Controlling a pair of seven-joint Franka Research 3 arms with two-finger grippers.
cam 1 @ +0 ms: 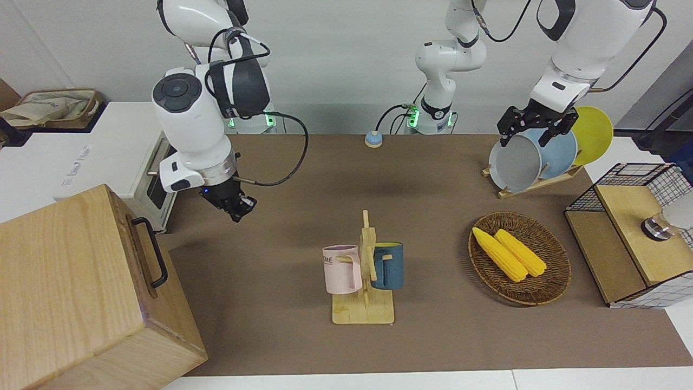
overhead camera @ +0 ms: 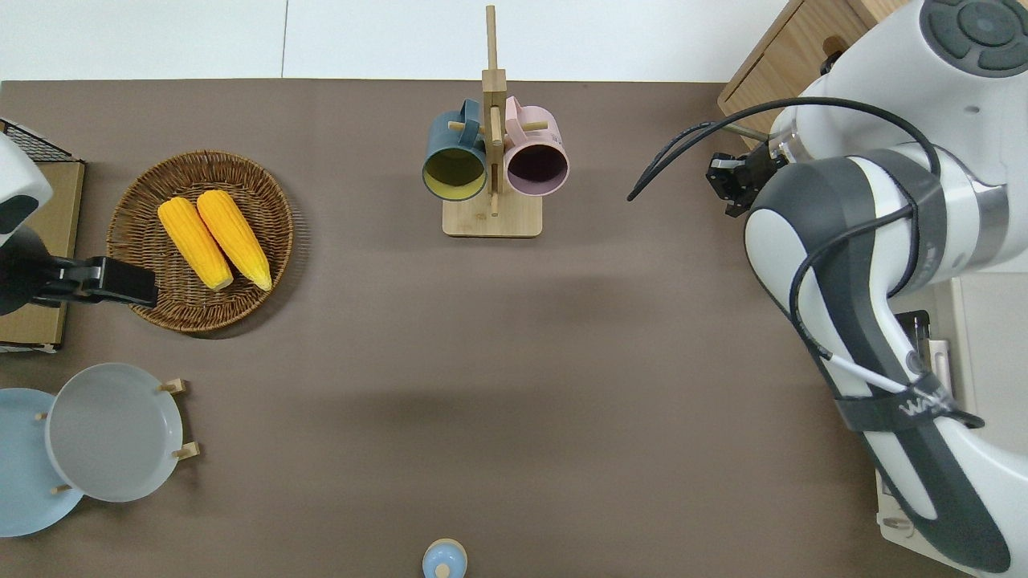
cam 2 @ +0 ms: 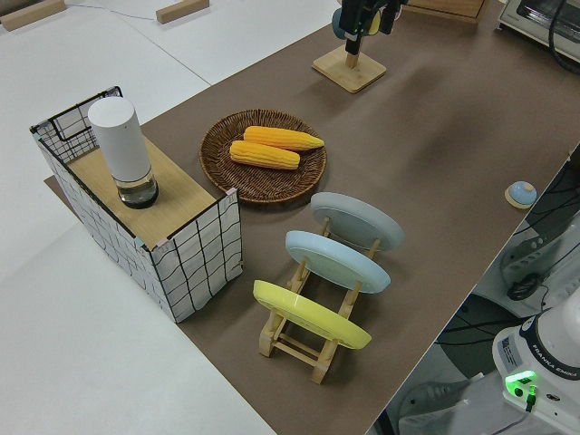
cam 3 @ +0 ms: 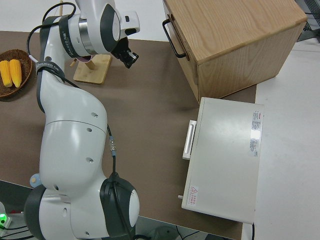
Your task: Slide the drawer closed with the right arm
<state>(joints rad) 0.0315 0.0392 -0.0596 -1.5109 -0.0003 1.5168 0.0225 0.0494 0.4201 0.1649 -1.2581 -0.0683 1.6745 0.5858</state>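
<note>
Drawer (cam 1: 142, 254), with its black bar handle (cam 1: 151, 250), sits nearly flush in the light-wood cabinet (cam 1: 70, 281) at the right arm's end of the worktop (cam 1: 303, 216). Right end effector (cam 1: 238, 208) hangs near the handle, touching and holding nothing; its fingers are shut. Left arm is parked.

My own forearm leaves my right gripper (overhead camera: 729, 183) in sight from overhead, and its fingers are shut. The cabinet (cam 1: 81, 292) runs off the front view's edge, and its drawer (cam 3: 181, 47) front shows only edge-on. My left gripper (overhead camera: 120, 282) shows only partly at the overhead view's edge.
</note>
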